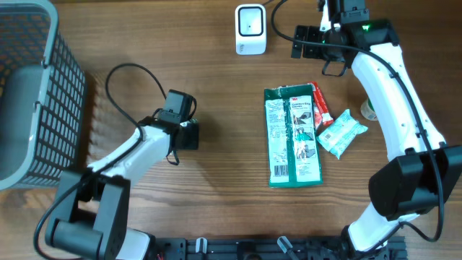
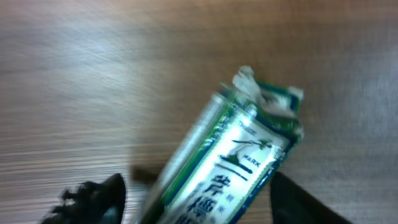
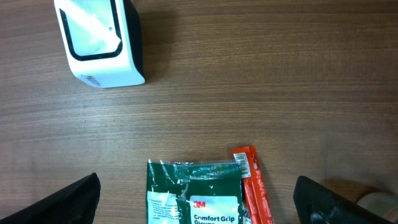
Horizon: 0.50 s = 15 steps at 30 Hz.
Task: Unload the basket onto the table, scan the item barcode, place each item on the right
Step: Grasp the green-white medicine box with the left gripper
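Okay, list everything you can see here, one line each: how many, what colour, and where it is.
Scanner: one, white, far side of table, centre.
Basket: one, grey mesh, left edge.
Glove packet: one, green, flat, right of centre.
Slim packet: one, red, along the glove packet's right side.
Small pouch: one, pale teal and white, right of the glove packet.
Round object: one, pale, partly hidden by the right arm; unidentifiable.
Green-and-white pouch: one, between the left jaws, blurred.
Table: one, brown wood.
Left gripper: one, black, jaws either side of the pouch; grip unclear.
Right gripper: one, black, jaws wide, empty, near the scanner.
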{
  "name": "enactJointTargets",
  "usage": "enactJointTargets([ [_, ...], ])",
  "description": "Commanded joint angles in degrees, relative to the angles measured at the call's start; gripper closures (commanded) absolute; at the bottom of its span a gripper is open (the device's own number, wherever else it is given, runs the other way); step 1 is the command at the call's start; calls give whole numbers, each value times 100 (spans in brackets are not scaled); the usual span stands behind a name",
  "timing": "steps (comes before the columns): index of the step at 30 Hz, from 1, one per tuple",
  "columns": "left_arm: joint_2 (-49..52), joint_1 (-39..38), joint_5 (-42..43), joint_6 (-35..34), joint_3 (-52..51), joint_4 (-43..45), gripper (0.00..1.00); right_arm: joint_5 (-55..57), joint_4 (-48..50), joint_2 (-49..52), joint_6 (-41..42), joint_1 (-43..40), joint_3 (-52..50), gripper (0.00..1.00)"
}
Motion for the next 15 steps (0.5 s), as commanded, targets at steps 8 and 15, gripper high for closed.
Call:
enactJointTargets([
  [8, -461, -205, 1051, -979, 114, 254, 68, 98, 31, -26, 9, 2, 63, 0],
  [15, -538, -468, 553, -1119, 111, 516, 59, 98, 31, -26, 11, 2, 63, 0],
])
